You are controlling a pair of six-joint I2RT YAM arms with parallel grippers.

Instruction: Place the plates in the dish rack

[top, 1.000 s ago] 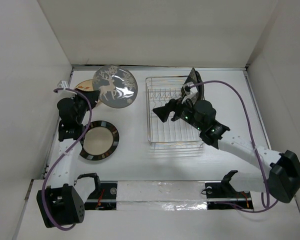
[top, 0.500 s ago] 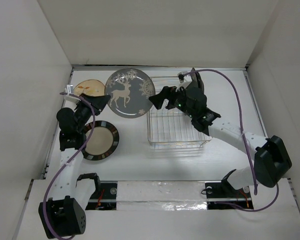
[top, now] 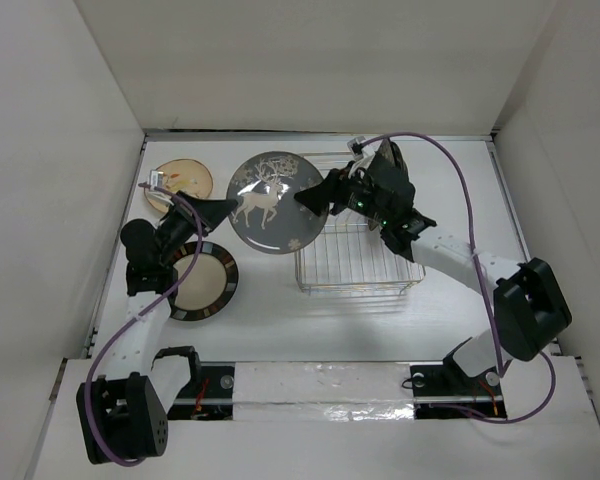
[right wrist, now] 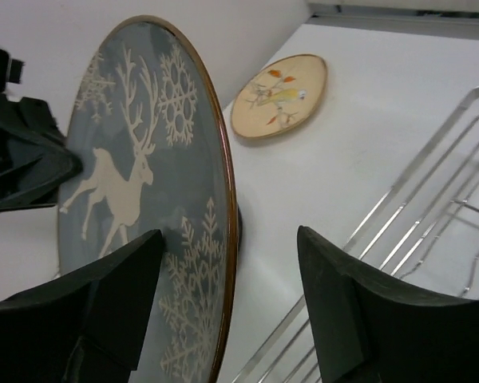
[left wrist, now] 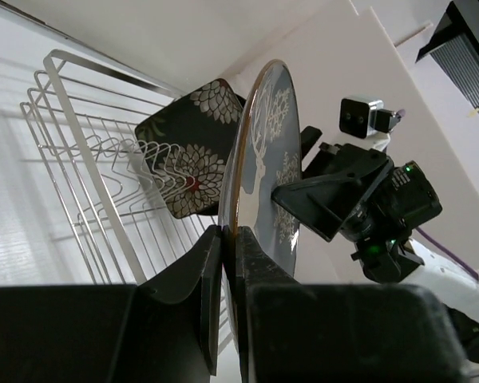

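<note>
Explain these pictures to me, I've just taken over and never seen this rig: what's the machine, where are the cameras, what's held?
Two robot arms sit at the near edge of a white table. The overhead picture shows the left arm and the right arm. The other two come from a camera on each wrist, looking past its jaws. The left arm's jaws are shut on the rim of a dark grey round plate with a white deer, held above the table. The right arm's jaws stand open around its opposite rim. On the table: a tan floral round plate, a cream-centred dark-rimmed plate, and a chrome wire dish rack with a black square flowered plate in it.
</note>
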